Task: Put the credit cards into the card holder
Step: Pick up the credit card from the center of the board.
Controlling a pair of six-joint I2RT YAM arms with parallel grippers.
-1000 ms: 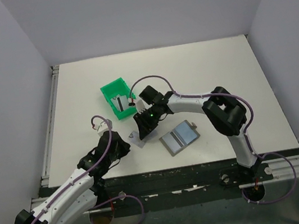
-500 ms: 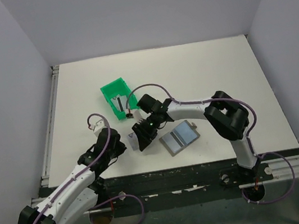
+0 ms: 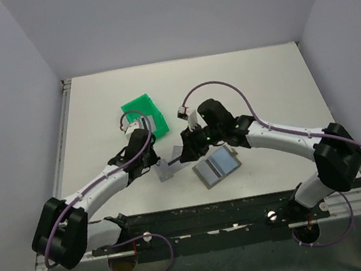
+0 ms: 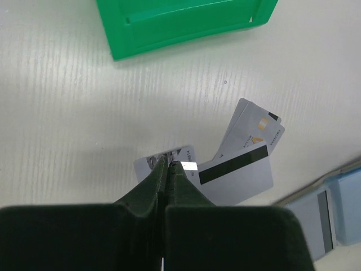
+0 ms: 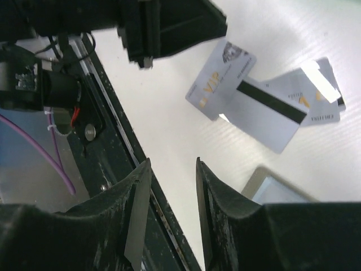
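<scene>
Looking down the left wrist view, I see the credit cards (image 4: pixel 237 172) fanned in a loose, overlapping pile on the table (image 4: pixel 67 113). They lie between the green bin (image 4: pixel 186 22) and the card holder (image 4: pixel 333 217), which sits open and flat just beside them. None of these cards is in the holder yet.

The left gripper (image 4: pixel 169 166) is closed with nothing between its fingers. Its tips sit over the corner of the lettered card (image 5: pixel 220 82); I cannot tell whether they press on it. The right gripper (image 5: pixel 172 164) hangs above the table near the cards with its jaws partly apart. I see only the table through the gap.

I judge the step in hand to be getting one card free of the pile. To do it well, I would use the closed left tips to pin or nudge the lettered card so one edge lifts or clears its neighbours. Then I would bring the right jaws in low along that edge and pinch one card only. Thin cards lying flat slide easily, so I would close slowly, then check the grip before lifting.
</scene>
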